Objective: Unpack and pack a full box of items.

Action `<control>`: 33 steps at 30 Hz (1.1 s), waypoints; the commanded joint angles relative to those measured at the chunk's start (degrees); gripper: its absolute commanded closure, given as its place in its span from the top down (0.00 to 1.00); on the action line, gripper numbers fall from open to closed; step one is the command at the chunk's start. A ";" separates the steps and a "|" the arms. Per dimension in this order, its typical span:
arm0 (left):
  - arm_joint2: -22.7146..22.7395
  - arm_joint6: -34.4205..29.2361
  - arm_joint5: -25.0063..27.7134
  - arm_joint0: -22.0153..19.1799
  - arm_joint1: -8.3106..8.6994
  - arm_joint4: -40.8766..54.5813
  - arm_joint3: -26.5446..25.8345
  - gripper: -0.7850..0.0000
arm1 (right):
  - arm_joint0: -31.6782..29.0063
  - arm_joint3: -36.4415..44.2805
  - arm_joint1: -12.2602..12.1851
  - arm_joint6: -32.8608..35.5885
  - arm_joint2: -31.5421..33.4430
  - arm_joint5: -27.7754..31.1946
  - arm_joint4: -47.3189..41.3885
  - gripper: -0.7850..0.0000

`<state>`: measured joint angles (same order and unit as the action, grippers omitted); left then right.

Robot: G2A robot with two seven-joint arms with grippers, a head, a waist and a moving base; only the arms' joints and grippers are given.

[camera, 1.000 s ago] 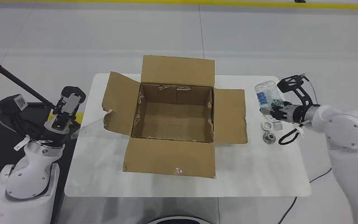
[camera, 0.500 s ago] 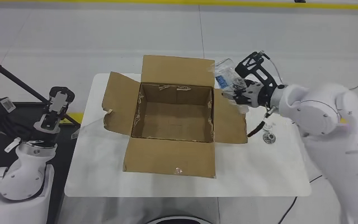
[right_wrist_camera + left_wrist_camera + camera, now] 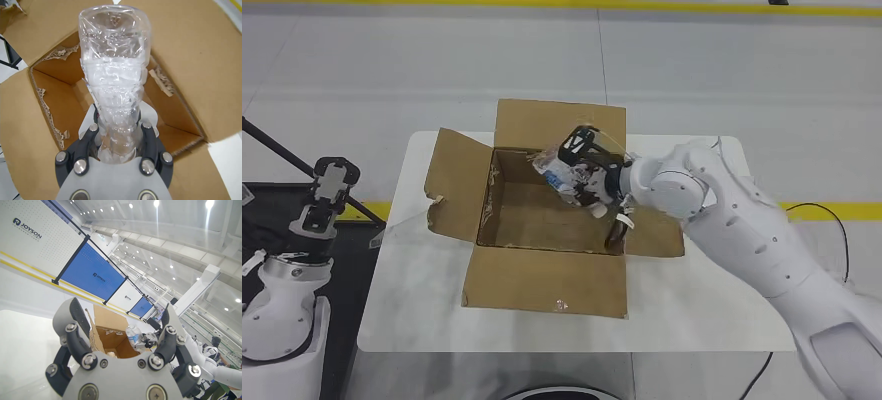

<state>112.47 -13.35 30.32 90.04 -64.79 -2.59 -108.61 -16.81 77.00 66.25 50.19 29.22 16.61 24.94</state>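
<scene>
Top view: the box (image 3: 542, 215) is seen open with its floor bare, so packing is judged barely begun. A crumpled plastic bottle (image 3: 558, 170) is clamped near its neck by the right gripper (image 3: 587, 182) and held above the box's far right part. The left gripper (image 3: 121, 311) is spread apart, off beside the table (image 3: 692, 300).

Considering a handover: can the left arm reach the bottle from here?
Probably not. The left gripper sits open beyond the table edge, while the bottle hangs over the box in the right gripper, with the box's side flap between them.
</scene>
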 commanded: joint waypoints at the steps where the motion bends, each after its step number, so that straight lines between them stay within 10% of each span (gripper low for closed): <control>1: -0.28 -0.31 -0.10 -0.18 0.01 -0.18 -0.13 1.00 | 0.04 -2.57 1.38 -0.77 -2.09 0.48 -0.04 0.00; 17: -0.63 -1.52 0.13 -0.62 0.05 -0.36 0.18 1.00 | 2.16 -25.22 13.20 -3.23 -12.08 6.69 2.00 0.00; 23: -0.43 -1.91 -0.02 -0.39 0.07 -0.41 -0.25 1.00 | 3.05 -29.70 16.27 -2.62 -12.96 8.90 2.70 0.36; 33: -0.27 -2.33 0.04 -0.24 0.09 -0.62 -0.87 1.00 | 3.71 -33.54 18.81 -2.26 -12.24 12.25 3.38 0.53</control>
<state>112.20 -15.70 30.33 89.79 -64.69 -3.17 -109.45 -13.16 43.51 85.02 47.91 16.83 28.59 28.19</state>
